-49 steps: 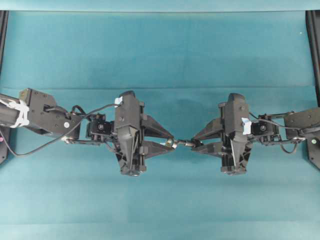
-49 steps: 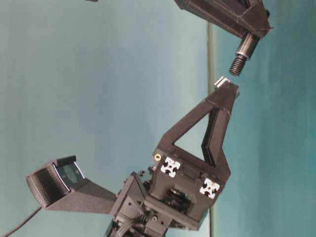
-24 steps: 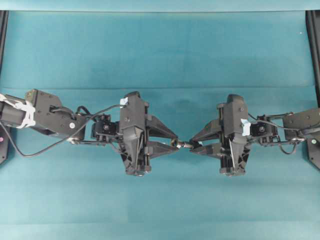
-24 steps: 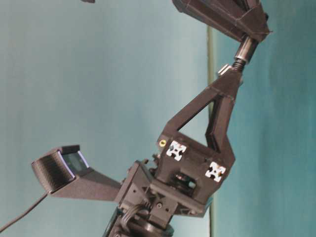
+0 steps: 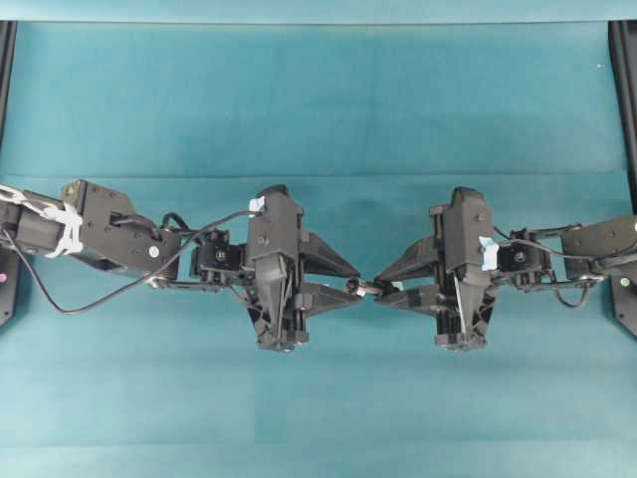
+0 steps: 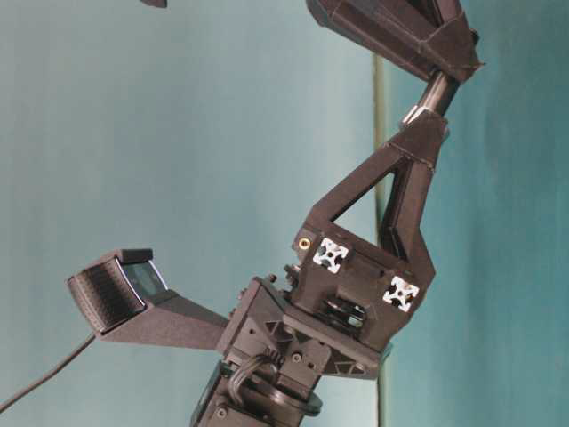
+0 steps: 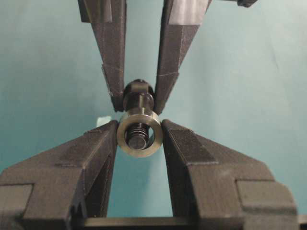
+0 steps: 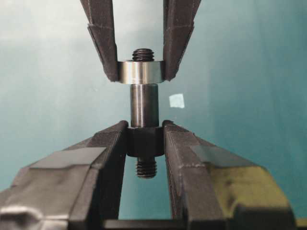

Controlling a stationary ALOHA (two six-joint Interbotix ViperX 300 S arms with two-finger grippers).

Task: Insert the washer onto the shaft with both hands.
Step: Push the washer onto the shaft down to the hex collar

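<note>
Both arms are raised above the teal table (image 5: pixel 318 100) and meet near its middle. The left gripper (image 7: pixel 139 139) pinches the washer (image 7: pixel 139 133) by its rim between its two fingertips. The right gripper (image 8: pixel 145 140) is pressed tight on the dark collar of the shaft (image 8: pixel 144 103), whose lower threaded end hangs between its fingers.

Status: insertion is under way. In the right wrist view the threaded tip stands through the washer, and the ring sits around the thread, just short of the smooth barrel. In the left wrist view the tip shows inside the bore, slightly low of centre.

Judgement on the step in hand: keep both pinches firm and the ring square to the shaft. Correct the small offset before pressing on, or the ring may bind on the barrel. Advance along the shaft's own line, slowly, toward the collar. Release the washer only once it is seated there.
</note>
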